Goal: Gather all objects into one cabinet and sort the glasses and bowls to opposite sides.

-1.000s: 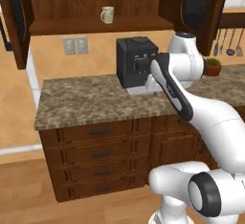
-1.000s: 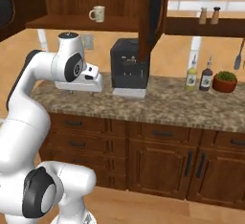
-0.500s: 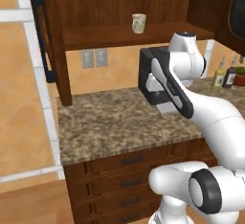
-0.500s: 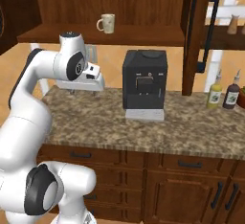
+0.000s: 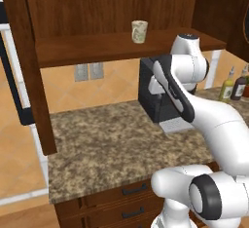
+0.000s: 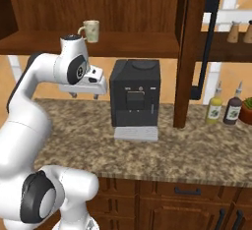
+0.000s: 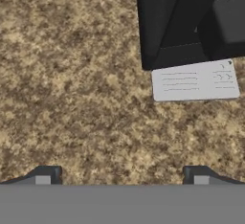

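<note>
I am holding the gripper (image 6: 87, 95) out over the granite counter (image 5: 112, 149), beside the black coffee machine (image 6: 135, 99), with its fingertips (image 7: 45, 176) spread as wide as they go and nothing between them; in the hand view they are pointing straight down at bare stone, with the machine's pale drip tray (image 7: 194, 80) off toward the upper right. I judge the hand is empty and carried at this middle height because it is travelling rather than reaching: parked there, it is clear of both the counter below and the shelf above. The one task item I am seeing is a cream speckled mug (image 5: 139, 31), standing upright on the cabinet shelf (image 5: 97, 49) above the coffee machine, around the middle of the shelf's depth and about midway along it, its handle showing to the left in the right base view. It is sitting well above the gripper and apart from it. The open cabinet door (image 6: 188, 52) is hanging to the right of the machine, so the shelf front is free to approach. I am not seeing the red mug, the second cream mug or the bowl from here, so I cannot say how far the gathering has got.
</note>
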